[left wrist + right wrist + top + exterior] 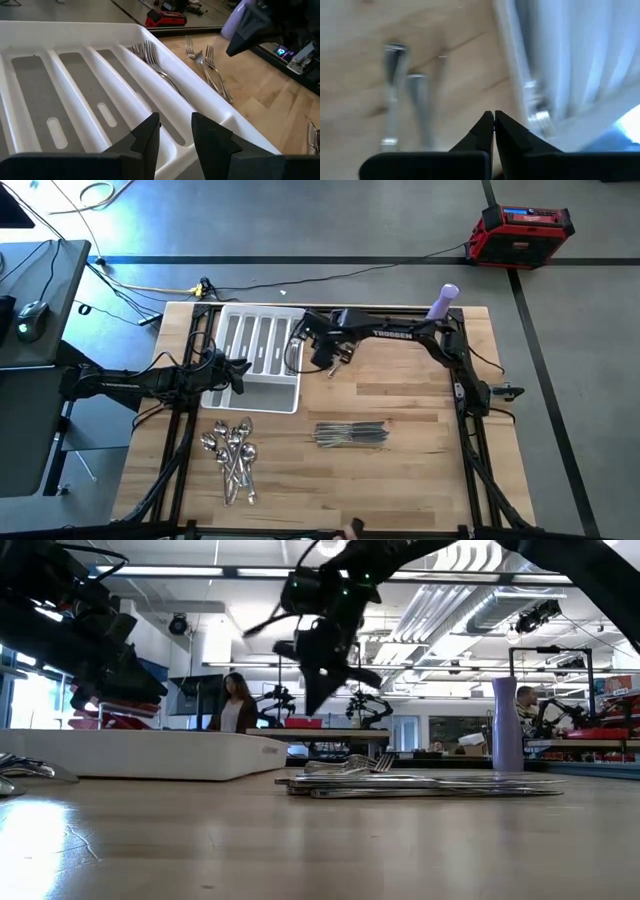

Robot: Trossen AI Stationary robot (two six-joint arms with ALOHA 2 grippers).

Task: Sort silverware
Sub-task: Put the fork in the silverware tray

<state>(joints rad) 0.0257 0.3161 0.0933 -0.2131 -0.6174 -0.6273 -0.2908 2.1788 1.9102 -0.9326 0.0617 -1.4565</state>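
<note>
Spoons lie nearest: light, stiff, slippery; pinch mid-handle. Right gripper closed, empty, beside tray. Left gripper slightly parted, empty, over tray.

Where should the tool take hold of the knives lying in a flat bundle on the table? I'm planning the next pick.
Probably from straight above, across the middle of the knives. They lie flat and parallel on the bare table, long axis left-right in the high view, so fingers should close across their narrow width.
</note>
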